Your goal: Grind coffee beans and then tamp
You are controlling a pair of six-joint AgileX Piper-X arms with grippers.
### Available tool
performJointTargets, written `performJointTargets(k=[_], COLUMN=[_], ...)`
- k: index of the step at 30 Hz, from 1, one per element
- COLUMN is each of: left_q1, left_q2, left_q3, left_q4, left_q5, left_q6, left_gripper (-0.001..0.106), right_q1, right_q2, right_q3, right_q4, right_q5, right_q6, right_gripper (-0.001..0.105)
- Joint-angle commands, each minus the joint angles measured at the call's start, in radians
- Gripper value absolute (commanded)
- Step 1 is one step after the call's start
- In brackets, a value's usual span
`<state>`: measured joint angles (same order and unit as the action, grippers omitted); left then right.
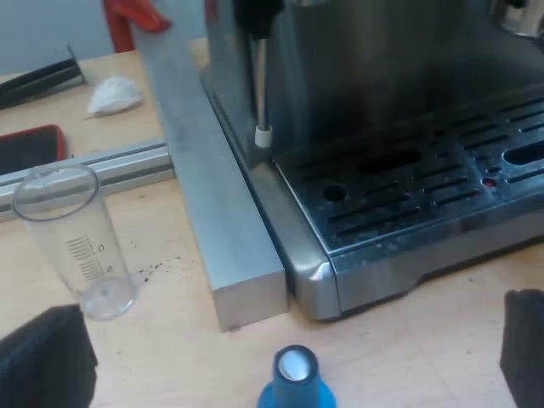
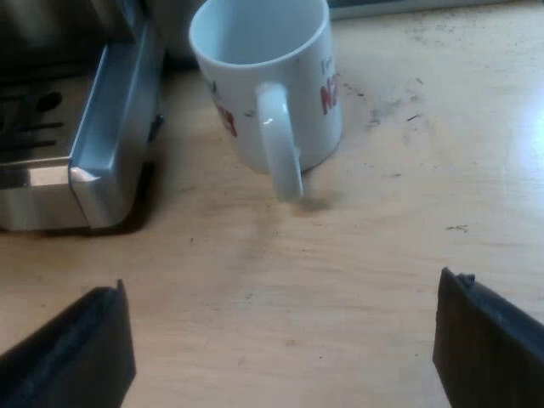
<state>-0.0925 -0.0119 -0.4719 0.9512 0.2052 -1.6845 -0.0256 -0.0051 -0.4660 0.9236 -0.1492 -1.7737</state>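
Note:
My left gripper (image 1: 293, 361) hangs open over the wooden table, its fingers wide apart, with the blue tamper (image 1: 295, 380) standing upright between them and untouched. Just beyond it is the espresso machine's steel drip tray (image 1: 408, 183), with the steam wand (image 1: 262, 93) hanging over the tray's corner. A clear measuring glass (image 1: 75, 240) stands upright on the table near one finger. My right gripper (image 2: 285, 344) is open too, holding nothing, above bare table a short way from a white mug (image 2: 268, 81) with red lettering. The mug stands beside the machine's base corner (image 2: 93, 161).
A grey metal bar (image 1: 212, 204) lies along the machine's side, and an aluminium rail (image 1: 110, 166) runs behind the glass. A red-edged dark object (image 1: 30, 146), a crumpled white tissue (image 1: 113, 93) and something red (image 1: 132, 17) sit farther off. Coffee grounds speckle the table.

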Motion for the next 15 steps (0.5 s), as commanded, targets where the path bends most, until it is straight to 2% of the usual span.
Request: performJointTargets(k=[1, 7, 11, 13, 15], left_q1=[0.002, -0.009, -0.047, -0.078, -0.11], left_q2=[-0.082, -0.009, 0.012, 0.02, 0.026], left_q3=[-0.056, -0.162, -0.185, -0.186, -0.186], left_q4=[0.043, 0.058, 0.061, 0.061, 0.068], left_q5=[0.01, 0.069, 0.103, 0.112, 0.114], left_q6=[-0.001, -0.011, -0.025, -0.025, -0.025], left_gripper=[0.105, 0.105, 0.101, 0.098, 0.085], right_q1=[0.069, 0.191, 0.28, 0.32, 0.371], right_q2=[0.015, 0.144, 0.215, 0.251, 0.293], right_q3=[-0.056, -0.186, -0.255, -0.286, -0.32], right_q4=[0.003, 0.076, 0.097, 0.1, 0.102], right_q5=[-0.009, -0.012, -0.027, -0.056, -0.096], right_q6=[-0.002, -0.002, -0.004, -0.005, -0.005], right_gripper=[0.074, 0.074, 0.074, 0.074, 0.074])
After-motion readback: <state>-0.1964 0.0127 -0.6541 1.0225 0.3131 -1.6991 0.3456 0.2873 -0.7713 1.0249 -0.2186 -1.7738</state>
